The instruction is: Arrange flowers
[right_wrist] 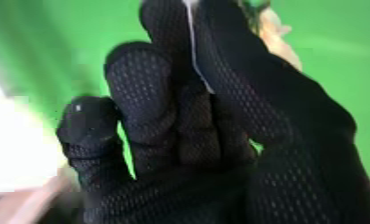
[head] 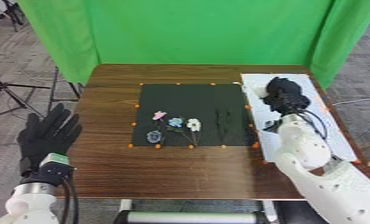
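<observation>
Black-gloved right hand [head: 286, 95] pinched a white strip [right_wrist: 196, 50], half-hiding pale petals [right_wrist: 278, 40]; left hand [head: 48, 137], lower left, lay open; green curtain [head: 199, 32] backed brown wooden table [head: 181, 175].

Your head view is brightly and fairly evenly lit, with a soft sheen on the brown wooden table [head: 186, 172] and shading in the folds of the green curtain [head: 199, 32]. In your right wrist view, glare burns one patch out to white.
</observation>
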